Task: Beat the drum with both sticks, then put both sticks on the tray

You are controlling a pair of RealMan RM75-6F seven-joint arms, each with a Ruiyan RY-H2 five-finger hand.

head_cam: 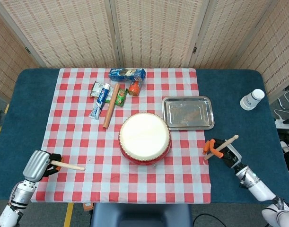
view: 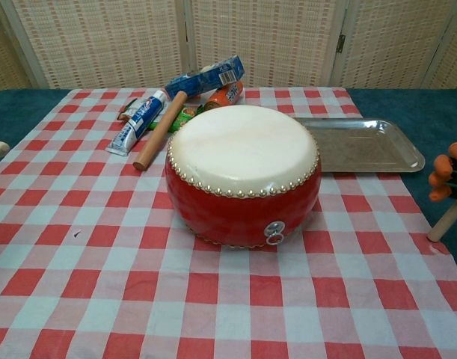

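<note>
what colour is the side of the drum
Red, with a pale cream skin on top; the drum shows this best in the chest view.
</note>
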